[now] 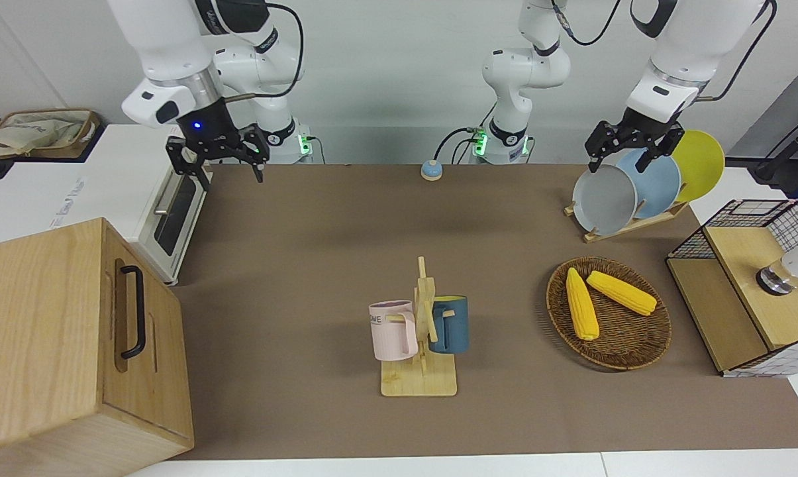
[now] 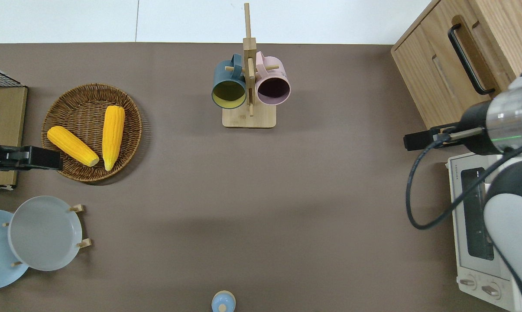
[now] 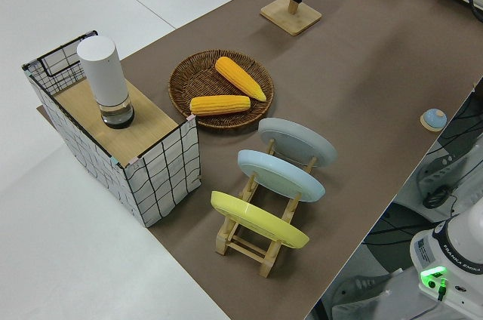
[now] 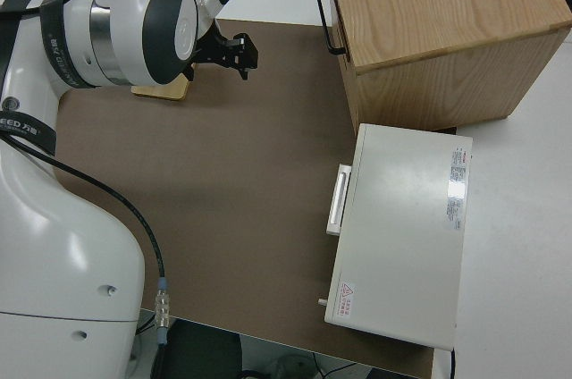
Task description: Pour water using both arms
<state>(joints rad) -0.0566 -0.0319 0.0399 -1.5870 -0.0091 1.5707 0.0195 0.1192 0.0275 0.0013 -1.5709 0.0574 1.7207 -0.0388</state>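
Both arms hang in the air with nothing held. My right gripper (image 1: 230, 173) (image 2: 410, 141) (image 4: 239, 55) is open over the brown mat beside the toaster oven (image 1: 173, 212). My left gripper (image 1: 620, 162) (image 2: 53, 158) is open over the rim of the wicker basket (image 2: 131, 130). A pink mug (image 1: 394, 330) (image 2: 273, 86) and a dark blue mug (image 1: 451, 323) (image 2: 228, 86) hang on a wooden mug rack (image 1: 420, 381) farther out at mid-table. A white cylindrical vessel (image 3: 104, 78) (image 1: 796, 264) stands on a wire-sided wooden shelf (image 3: 151, 176). No water shows.
The wicker basket holds two corn cobs (image 1: 581, 303). A wooden plate rack (image 1: 627, 225) carries grey, blue and yellow plates. A wooden cabinet (image 1: 54, 344) stands at the right arm's end, next to the oven. A small blue button (image 1: 431, 170) lies near the robots.
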